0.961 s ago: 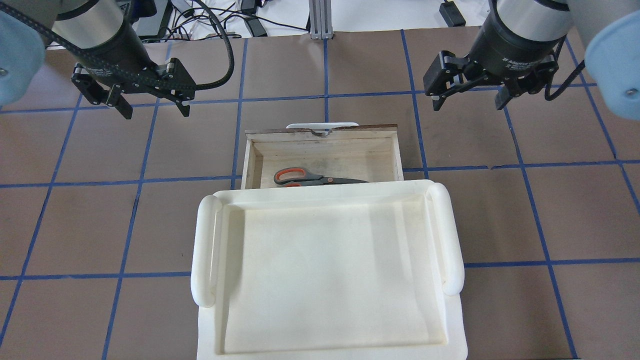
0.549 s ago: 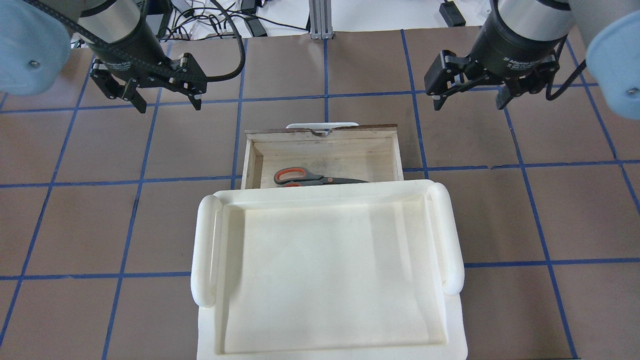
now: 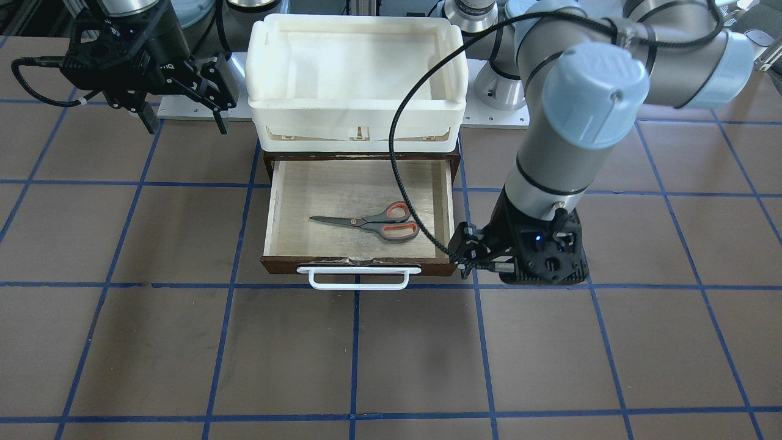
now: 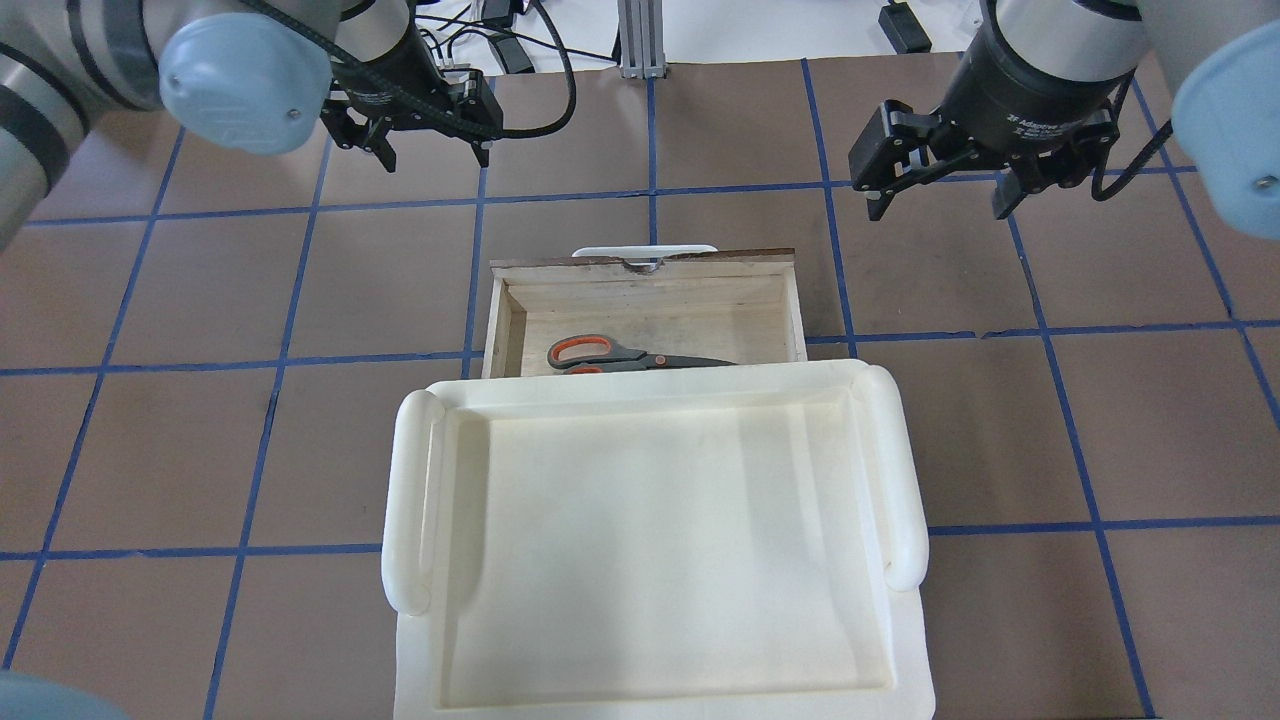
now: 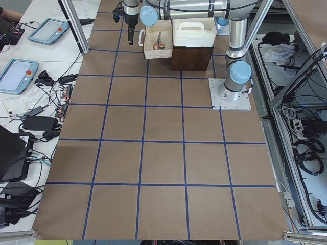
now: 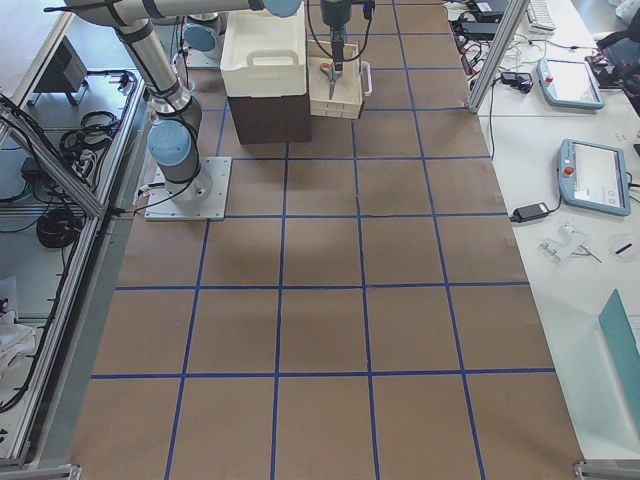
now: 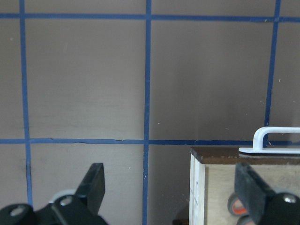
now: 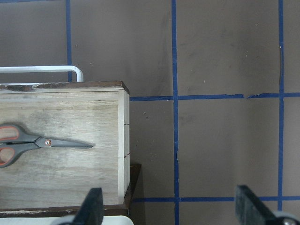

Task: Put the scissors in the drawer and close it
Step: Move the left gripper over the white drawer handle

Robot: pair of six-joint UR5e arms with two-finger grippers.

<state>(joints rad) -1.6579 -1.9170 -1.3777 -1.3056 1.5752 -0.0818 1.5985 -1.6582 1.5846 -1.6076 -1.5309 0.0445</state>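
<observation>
Inside the open dark brown wooden drawer point(image 3: 278, 208), grey-handled scissors point(image 3: 372, 223) are lying flat, while left claw point(image 4: 433, 152) and right claw point(image 4: 938, 205) are hovering spread wide, empty.

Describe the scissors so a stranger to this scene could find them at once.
Find the big white bin on the brown table. Below it a dark wooden drawer stands pulled open, and the scissors lie flat on its pale floor. Nothing else is inside; their grey handles are lined orange-red.
</observation>
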